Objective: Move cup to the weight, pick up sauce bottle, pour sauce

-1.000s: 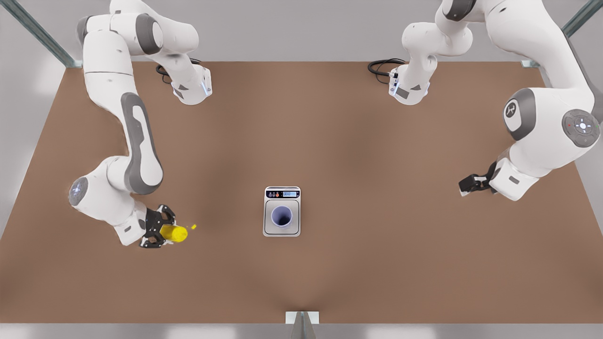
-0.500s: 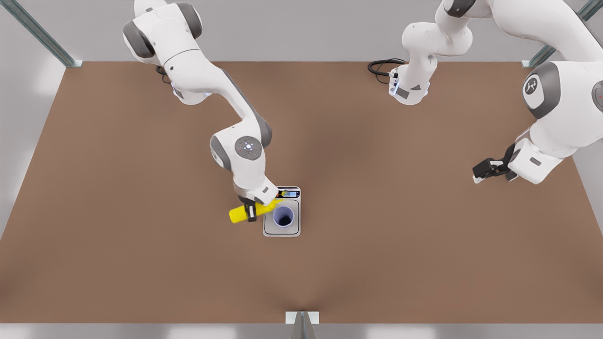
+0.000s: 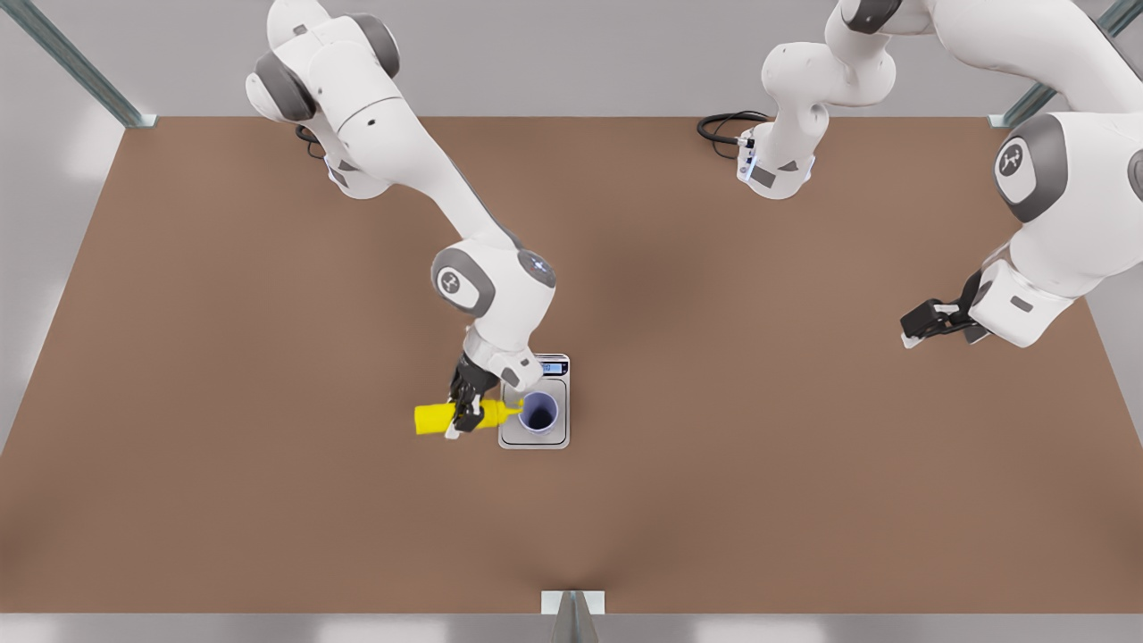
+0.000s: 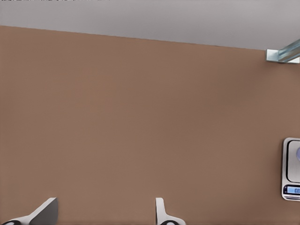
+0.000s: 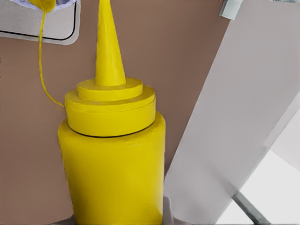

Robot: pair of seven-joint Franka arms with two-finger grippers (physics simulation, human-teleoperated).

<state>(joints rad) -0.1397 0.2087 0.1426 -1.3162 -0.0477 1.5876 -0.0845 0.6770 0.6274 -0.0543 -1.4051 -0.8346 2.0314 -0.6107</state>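
The yellow sauce bottle [image 3: 435, 418] lies level above the table, and my right gripper [image 3: 464, 407] is shut on its middle. Its nozzle [image 5: 107, 47] points at the lavender cup [image 3: 538, 411], which stands upright on the plate of the weight [image 3: 512, 437]. A thin yellow strap ties the bottle's small cap to its collar. Close up, the sauce bottle [image 5: 112, 159] is seen from behind. My left gripper [image 3: 925, 323] waits open far off at the front view's right, its fingertips [image 4: 161, 212] apart over bare table. The weight [image 4: 291, 169] is seen from there too.
Both arm bases stand at the back edge of the brown table [image 3: 268, 518], each with a black cable [image 3: 725, 127] beside it. A metal bracket [image 3: 572, 603] sits at the middle of the front edge. Frame posts [image 3: 76, 64] rise at the back corners.
My right gripper carried the sauce bottle from the front view's left to the weight and levelled it with the nozzle at the cup. The left arm drew back slightly toward the front view's right.
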